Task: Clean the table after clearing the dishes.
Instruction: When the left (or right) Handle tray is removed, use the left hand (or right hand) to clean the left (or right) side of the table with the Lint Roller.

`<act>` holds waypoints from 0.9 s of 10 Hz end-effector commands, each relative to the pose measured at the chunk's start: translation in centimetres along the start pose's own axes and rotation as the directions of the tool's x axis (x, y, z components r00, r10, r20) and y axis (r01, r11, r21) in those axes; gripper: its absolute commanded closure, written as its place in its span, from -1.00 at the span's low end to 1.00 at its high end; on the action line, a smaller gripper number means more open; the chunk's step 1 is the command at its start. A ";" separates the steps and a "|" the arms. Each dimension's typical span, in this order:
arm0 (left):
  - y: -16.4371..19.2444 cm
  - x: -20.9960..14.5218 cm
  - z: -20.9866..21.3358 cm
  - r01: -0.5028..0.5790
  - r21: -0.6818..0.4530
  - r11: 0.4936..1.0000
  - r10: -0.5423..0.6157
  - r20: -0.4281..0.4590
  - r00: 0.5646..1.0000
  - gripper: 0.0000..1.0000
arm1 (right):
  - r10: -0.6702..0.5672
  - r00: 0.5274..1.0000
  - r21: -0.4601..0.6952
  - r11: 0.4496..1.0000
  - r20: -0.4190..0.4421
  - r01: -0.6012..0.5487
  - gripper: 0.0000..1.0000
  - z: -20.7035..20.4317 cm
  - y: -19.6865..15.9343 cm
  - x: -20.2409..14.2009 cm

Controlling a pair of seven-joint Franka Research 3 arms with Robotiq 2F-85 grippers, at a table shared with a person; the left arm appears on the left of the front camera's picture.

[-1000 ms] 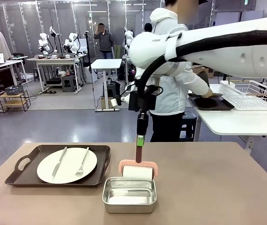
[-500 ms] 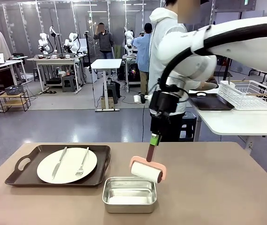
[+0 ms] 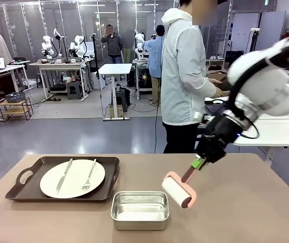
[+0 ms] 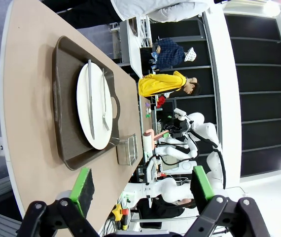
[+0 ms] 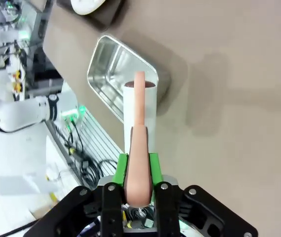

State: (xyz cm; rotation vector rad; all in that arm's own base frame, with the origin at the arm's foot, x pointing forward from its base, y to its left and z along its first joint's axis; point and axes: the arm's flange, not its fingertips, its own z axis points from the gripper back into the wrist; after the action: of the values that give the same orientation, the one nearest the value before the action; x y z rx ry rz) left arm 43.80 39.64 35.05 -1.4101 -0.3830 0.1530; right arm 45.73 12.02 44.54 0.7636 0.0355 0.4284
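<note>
Over matte table (image 3: 246, 207), white cylindrical roller (image 3: 178, 192)

tabletop (image 3: 246, 202): matte taupe-brown, flat
plate (image 3: 72, 178): round, white, on dark tray (image 3: 110, 174), left side
knife (image 3: 63, 175), fork (image 3: 89, 174): side by side on plate

Matt table (image 3: 246, 212), shiny steel pan (image 3: 139, 221), smooth pink-handled roller (image 3: 177, 191).

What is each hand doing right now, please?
The left hand is open and empty.
The right hand is shut on the handle of the roller.
</note>
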 end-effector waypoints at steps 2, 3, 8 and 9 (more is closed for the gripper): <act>-0.1 -0.1 0.2 0.005 0.003 1.000 -0.005 0.004 1.000 -1.00 | -0.028 0.981 0.008 1.000 0.192 0.027 0.96 1.9 -0.9 -2.5; -0.1 -0.1 0.2 0.005 0.003 1.000 -0.005 0.004 1.000 -1.00 | -0.039 0.971 0.002 0.999 0.237 0.039 0.96 2.6 -1.8 -2.3; -0.1 -0.1 0.2 0.005 0.003 1.000 -0.005 0.004 1.000 -1.00 | -0.061 0.973 -0.012 0.998 0.224 0.066 0.96 4.0 -2.6 -2.1; -0.1 -0.1 0.2 0.005 0.003 1.000 -0.005 0.004 1.000 -1.00 | -0.061 0.973 -0.012 0.998 0.224 0.066 0.96 4.0 -2.6 -2.1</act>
State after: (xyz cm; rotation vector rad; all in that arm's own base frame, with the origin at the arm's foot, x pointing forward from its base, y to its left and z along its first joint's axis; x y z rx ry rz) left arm 43.79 39.64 35.05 -1.4101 -0.3831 0.1530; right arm 45.88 6.80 45.08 0.7765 -0.1572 0.2913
